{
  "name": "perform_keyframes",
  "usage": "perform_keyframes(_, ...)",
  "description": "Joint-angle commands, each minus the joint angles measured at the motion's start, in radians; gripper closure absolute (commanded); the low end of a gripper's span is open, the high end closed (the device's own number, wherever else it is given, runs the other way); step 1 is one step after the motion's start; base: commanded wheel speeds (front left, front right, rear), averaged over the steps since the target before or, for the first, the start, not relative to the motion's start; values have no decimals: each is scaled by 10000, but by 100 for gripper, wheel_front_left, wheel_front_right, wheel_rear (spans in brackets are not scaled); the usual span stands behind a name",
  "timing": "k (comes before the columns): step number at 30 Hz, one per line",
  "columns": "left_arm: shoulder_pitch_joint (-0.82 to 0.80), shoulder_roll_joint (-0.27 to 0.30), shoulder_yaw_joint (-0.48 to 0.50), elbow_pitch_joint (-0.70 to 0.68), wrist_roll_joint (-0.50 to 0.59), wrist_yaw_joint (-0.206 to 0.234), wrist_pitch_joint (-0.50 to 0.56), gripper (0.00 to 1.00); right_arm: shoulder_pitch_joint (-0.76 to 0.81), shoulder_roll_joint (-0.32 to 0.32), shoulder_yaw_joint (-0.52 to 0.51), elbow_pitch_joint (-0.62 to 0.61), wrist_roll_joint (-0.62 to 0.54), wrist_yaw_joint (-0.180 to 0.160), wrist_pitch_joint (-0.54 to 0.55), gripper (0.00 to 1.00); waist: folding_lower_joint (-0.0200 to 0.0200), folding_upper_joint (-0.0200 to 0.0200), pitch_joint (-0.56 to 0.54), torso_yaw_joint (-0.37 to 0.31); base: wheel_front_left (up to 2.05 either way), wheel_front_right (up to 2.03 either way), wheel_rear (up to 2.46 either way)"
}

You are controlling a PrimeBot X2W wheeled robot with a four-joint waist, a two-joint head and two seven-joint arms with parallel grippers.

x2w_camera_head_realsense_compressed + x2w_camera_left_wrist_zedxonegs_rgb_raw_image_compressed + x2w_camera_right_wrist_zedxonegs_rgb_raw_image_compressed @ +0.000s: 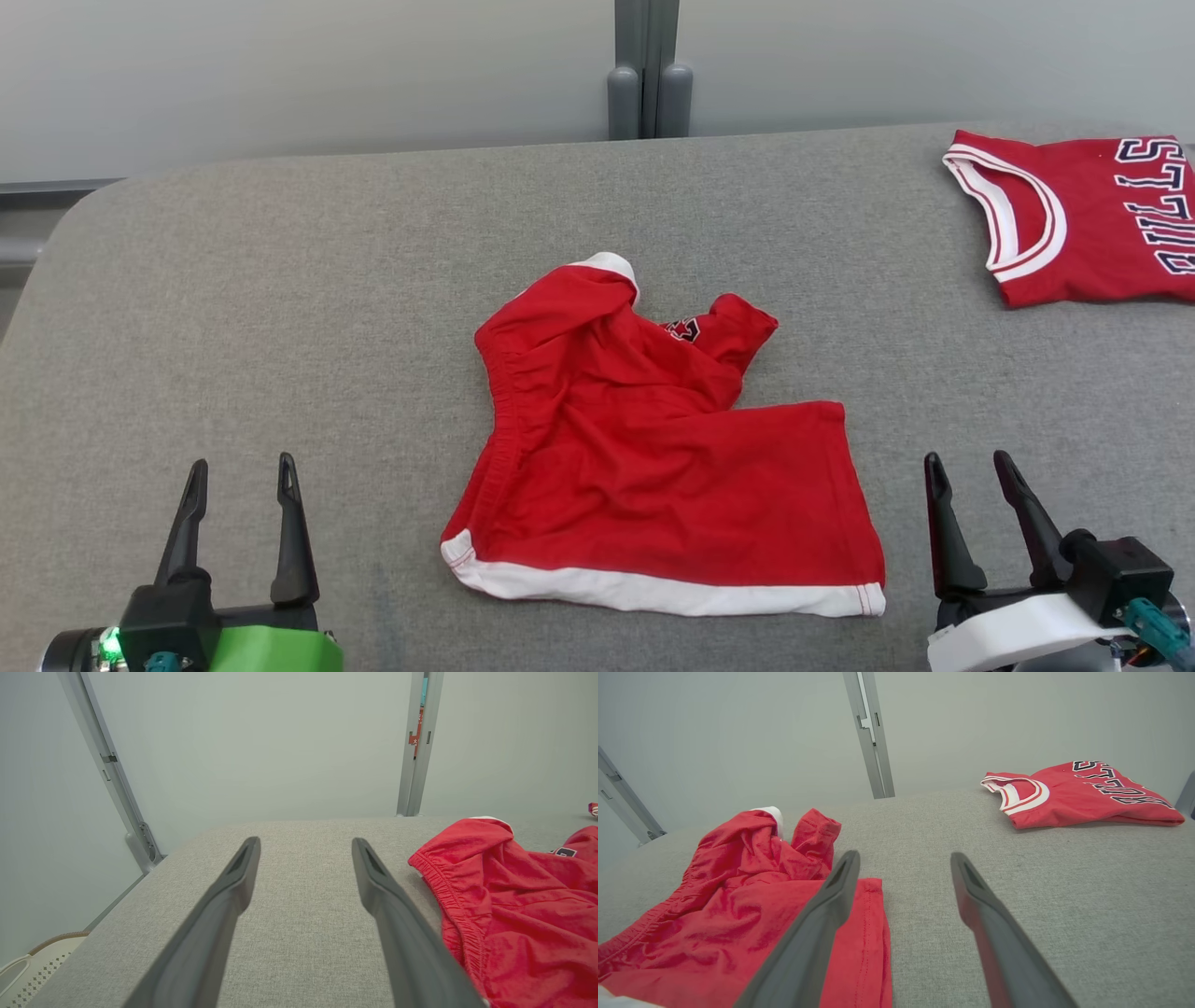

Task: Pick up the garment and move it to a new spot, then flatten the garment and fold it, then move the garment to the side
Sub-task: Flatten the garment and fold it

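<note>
Grey padded table, pale wall behind. At centre red shorts, crumpled, upper leg bunched: flattening, folding, side move apparently not yet done. Either side left tool, right tool, fingers apart, empty.

Left arm and right arm low, jaws spread wide, empty

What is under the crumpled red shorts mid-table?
The red shorts lie on the grey table, which shows all round them. Their far leg is bunched up; anything beneath the cloth is covered.
</note>
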Motion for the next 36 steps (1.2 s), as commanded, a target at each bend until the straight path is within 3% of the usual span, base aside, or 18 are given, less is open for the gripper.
perform_keyframes(1,-121,39,-14,61,104,-117,-24,0,78,-86,123,73,-77,-12,-24,0,0,0,-1,-13,0,0,0)
perform_keyframes(5,-305,130,-526,352,310,-531,-24,0,-29,-418,657,600,13,-12,-24,0,0,0,14,-25,0,0,0)
perform_keyframes(12,-958,608,-2464,1686,578,-944,-24,0,-174,-730,1278,1521,257,-12,-24,0,0,0,144,-49,0,0,0)
perform_keyframes(20,-1937,1255,-4494,3689,151,-977,-27,0,-530,-810,2189,2474,537,-12,-25,0,0,0,422,-231,0,0,0)
perform_keyframes(28,-2466,1575,-5443,5286,-521,-978,-13,0,-827,-936,2966,3204,910,-12,-24,0,0,0,623,-306,0,0,0)
perform_keyframes(36,-2467,1491,-6048,6049,-1302,-981,23,0,-1061,-1010,3542,3972,1290,-12,-2,0,0,0,715,-274,0,0,0)
